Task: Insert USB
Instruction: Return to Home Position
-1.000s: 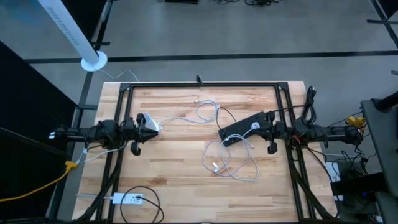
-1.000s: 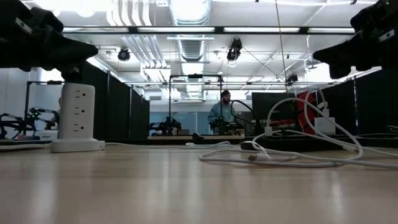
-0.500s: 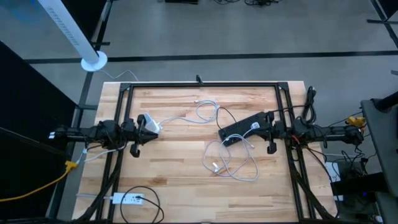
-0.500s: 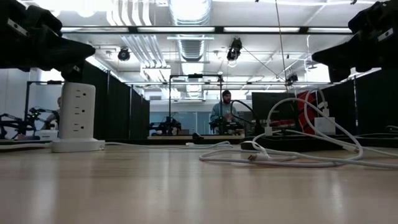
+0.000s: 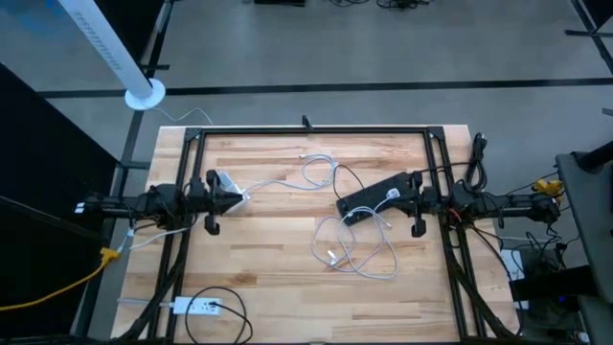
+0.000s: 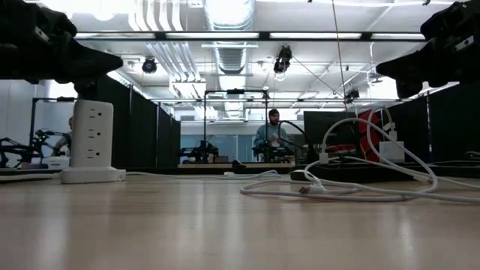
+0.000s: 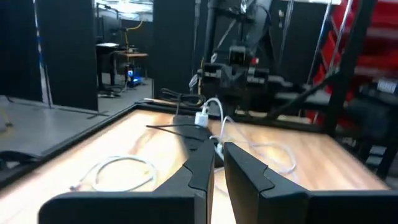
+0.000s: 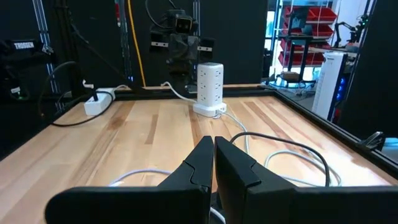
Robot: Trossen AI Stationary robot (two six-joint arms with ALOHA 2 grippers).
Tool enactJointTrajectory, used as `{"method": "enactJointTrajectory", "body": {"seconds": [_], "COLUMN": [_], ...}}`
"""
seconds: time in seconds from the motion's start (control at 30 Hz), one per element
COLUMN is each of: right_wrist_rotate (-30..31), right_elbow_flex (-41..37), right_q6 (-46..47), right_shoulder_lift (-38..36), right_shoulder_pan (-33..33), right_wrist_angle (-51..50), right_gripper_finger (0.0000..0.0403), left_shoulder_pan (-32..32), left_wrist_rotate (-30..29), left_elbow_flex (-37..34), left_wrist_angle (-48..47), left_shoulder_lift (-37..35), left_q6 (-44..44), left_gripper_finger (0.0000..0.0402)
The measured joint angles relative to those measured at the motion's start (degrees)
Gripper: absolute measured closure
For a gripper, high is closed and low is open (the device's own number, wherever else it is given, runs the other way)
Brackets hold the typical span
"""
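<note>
A white power tower stands upright on its square base on the wooden table's left side, also seen in the low view. A black power strip with a white adapter lies flat at centre right. A white USB cable lies in loose loops on the table, its plug resting on the wood. My left gripper hangs level above the tower, shut and with nothing in it. My right gripper hangs level above the strip's right end, shut and with nothing in it.
A second white cable loop lies at the far centre. A small white power strip with a black cord sits near the left front corner. A black frame rail borders the table. A person sits far behind, beyond the table.
My left gripper has turned a little at the wrist without leaving its place above the power tower, and it stays shut.
</note>
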Motion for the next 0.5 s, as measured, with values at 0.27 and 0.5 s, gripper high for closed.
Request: {"method": "enactJointTrajectory", "body": {"seconds": [0.27, 0.5], "right_wrist_rotate": [0.0, 0.0], "right_elbow_flex": [0.0, 0.0], "right_q6": [0.0, -0.01], "right_shoulder_lift": [0.0, 0.0], "right_shoulder_pan": [0.0, 0.0], "right_wrist_angle": [-0.02, -0.04], "right_gripper_finger": [0.0403, 0.0403], "left_shoulder_pan": [-0.02, -0.02], "left_wrist_rotate": [0.05, 2.99], "left_elbow_flex": [0.19, 0.18], "left_wrist_angle": [-2.48, -3.61], "left_shoulder_lift": [0.28, 2.26], "left_q6": [11.13, 11.0], "left_gripper_finger": [0.0379, 0.0379]}}
